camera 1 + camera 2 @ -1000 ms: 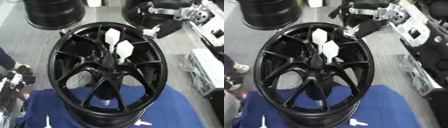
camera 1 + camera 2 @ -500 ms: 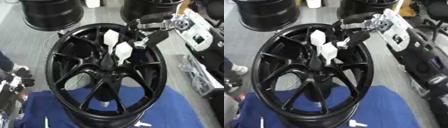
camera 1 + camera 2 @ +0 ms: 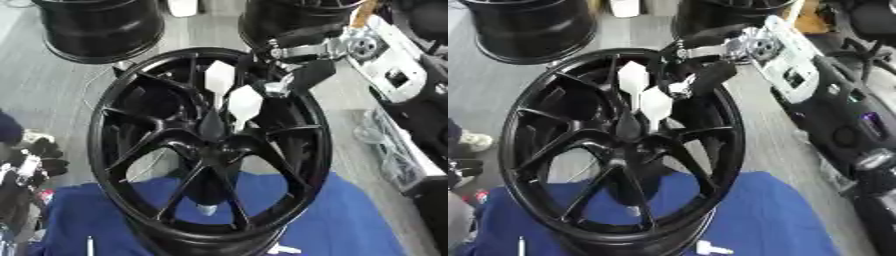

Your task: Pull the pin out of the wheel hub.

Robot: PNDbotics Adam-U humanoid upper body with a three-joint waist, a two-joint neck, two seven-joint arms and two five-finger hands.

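Grey floor, blue cloth in front, two black rims beyond.

wheel hub's near rim cut off

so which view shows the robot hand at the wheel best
The right eye view. There the right robot hand and the silver wrist and arm behind it show whole, reaching over the far rim of the wheel hub toward the two white pins. The left eye view shows the same robot hand, but less of the arm.
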